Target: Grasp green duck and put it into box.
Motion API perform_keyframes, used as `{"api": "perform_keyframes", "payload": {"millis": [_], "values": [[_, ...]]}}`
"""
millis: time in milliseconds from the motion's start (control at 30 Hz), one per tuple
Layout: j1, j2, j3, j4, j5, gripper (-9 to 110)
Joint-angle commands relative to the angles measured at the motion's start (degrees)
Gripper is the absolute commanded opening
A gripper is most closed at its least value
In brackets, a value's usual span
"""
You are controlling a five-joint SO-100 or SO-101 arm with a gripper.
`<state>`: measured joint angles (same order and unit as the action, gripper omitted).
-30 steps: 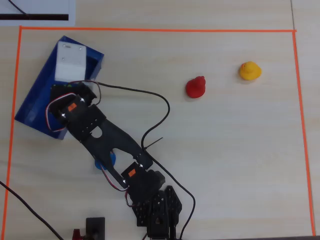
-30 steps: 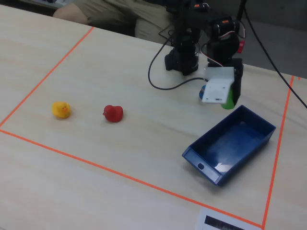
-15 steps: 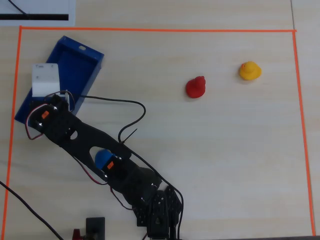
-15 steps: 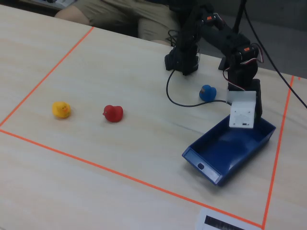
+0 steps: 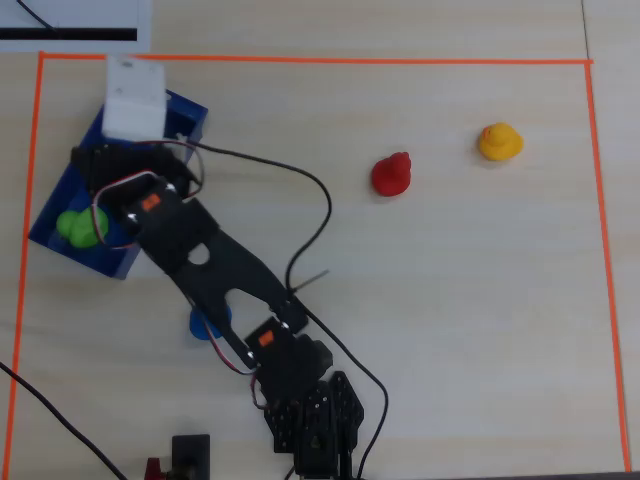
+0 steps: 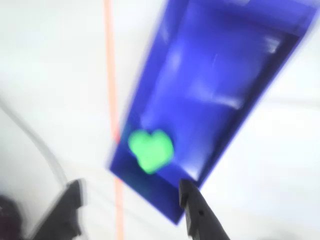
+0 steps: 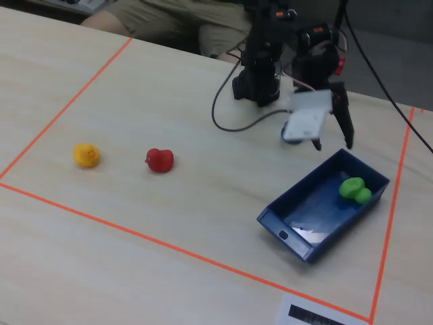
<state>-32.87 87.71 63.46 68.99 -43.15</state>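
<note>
The green duck (image 5: 76, 226) lies inside the blue box (image 5: 186, 121), at its lower-left end in the overhead view. In the fixed view the green duck (image 7: 354, 189) rests in the far right corner of the box (image 7: 300, 240). My gripper (image 7: 333, 143) hangs open above the box, holding nothing. The blurred wrist view looks down on the green duck (image 6: 151, 150) in the box (image 6: 220, 75), with my gripper (image 6: 131, 197) spread wide above the box's near corner.
A red duck (image 5: 392, 174) and a yellow duck (image 5: 499, 141) stand to the right in the overhead view. A small blue object (image 5: 208, 322) lies under the arm. Orange tape (image 5: 300, 60) frames the work area. A person sits behind the arm's base in the fixed view.
The gripper was low over the box with the duck hidden; it has since opened and risen, still over the box. The green duck now lies loose in the box.
</note>
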Motion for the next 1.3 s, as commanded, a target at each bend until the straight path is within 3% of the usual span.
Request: {"api": "perform_keyframes", "payload": {"millis": [0,200,400,733,967,1267], "values": [[9.4,25.0,10.5,-7.9,-5.4,1],[23.0,49.4,33.8,-21.9,-17.3,0],[27.9,73.7,61.9,-34.1,-26.5,0],[31.3,95.5,100.5,-36.5,-28.5,0],[32.7,102.0,114.7,-33.0,-28.5,0],[29.3,102.1,114.8,-1.5,-32.1,0]]}}
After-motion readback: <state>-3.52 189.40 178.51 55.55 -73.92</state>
